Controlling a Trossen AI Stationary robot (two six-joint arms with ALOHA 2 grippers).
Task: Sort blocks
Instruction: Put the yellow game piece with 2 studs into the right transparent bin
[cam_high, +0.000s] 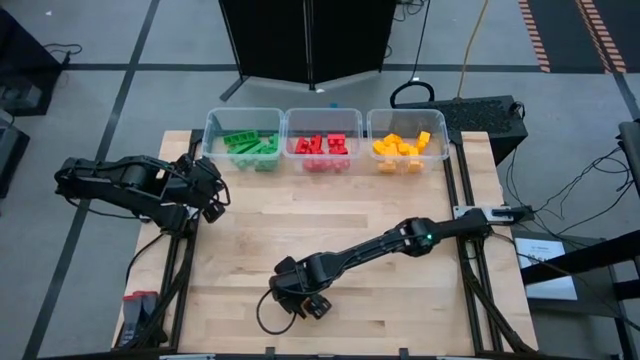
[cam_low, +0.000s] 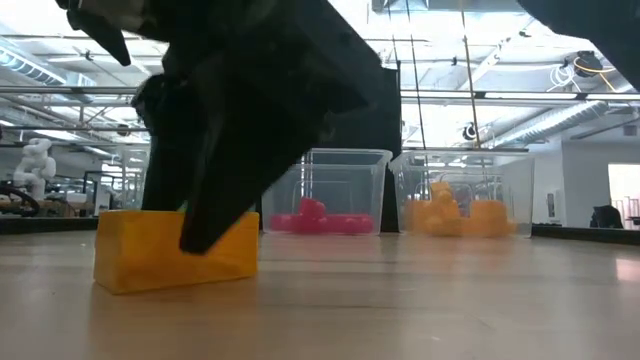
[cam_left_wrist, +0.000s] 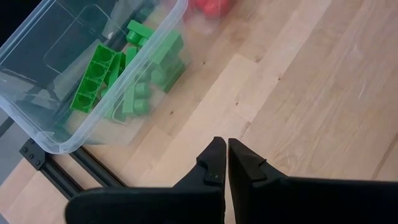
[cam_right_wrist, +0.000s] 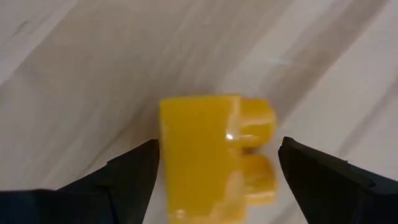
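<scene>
A yellow studded block (cam_right_wrist: 211, 158) lies on its side on the bare wood near the table's near edge, also seen in the low view (cam_low: 140, 255). My right gripper (cam_right_wrist: 217, 144) is open and lowered over it (cam_high: 298, 297), one finger on each side; in the high view it hides the block. My left gripper (cam_left_wrist: 227, 152) is shut and holds nothing. It hovers at the table's left side (cam_high: 212, 195), near the green bin. The other blocks lie sorted in three clear bins: green (cam_high: 250, 145), red (cam_high: 323, 146), yellow (cam_high: 404, 147). My right gripper reaches down from above around the yellow block, which rests on the table. One finger (cam_right_wrist: 137, 168) stands right at the block's plain side (cam_right_wrist: 166, 155); I cannot tell whether it touches. The other finger (cam_right_wrist: 317, 171) is just off the studs (cam_right_wrist: 258, 127).
The three clear bins (cam_high: 213, 122) stand in a row along the table's far edge. Bare wood (cam_high: 380, 200) stretches between them and my right gripper. Black frame rails run along the table's left and right edges (cam_high: 470, 280). A black cabinet stands beyond the far edge.
</scene>
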